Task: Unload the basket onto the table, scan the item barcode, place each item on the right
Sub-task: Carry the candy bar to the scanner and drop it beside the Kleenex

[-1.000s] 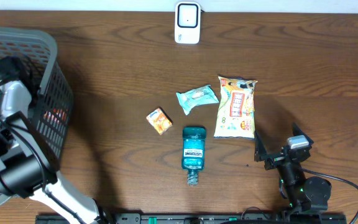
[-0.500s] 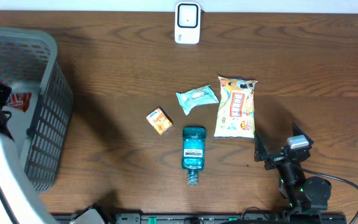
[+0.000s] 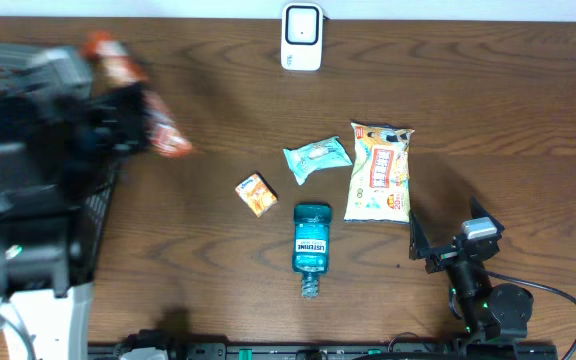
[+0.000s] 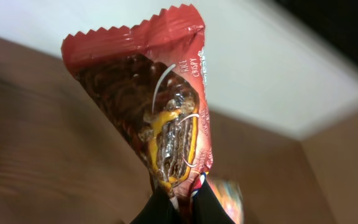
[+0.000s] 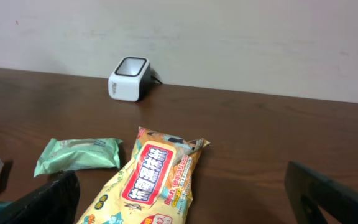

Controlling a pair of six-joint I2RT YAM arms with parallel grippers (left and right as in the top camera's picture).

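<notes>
The left fingers (image 4: 153, 213) clamp the red chocolate bar (image 4: 160, 112) aloft over the left side of the table (image 3: 488, 90): picked up, I judge, but not yet scanned. The right fingers (image 5: 331, 199) rest wide open and empty at the near edge. A mouthwash bottle (image 3: 311, 240) and snack bag (image 3: 379, 175) lie mid-table, clear of the bar's way to the scanner (image 3: 301, 36), which stands well apart at the far edge.

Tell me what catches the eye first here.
The red snack bar, pinched near its middle in the shut left gripper, stands out first, held above the left side of the table. Next come the white scanner at the far edge and the cluster mid-table: mouthwash, yellow bag, green pack, orange box. The right gripper sits open at the near right.
</notes>
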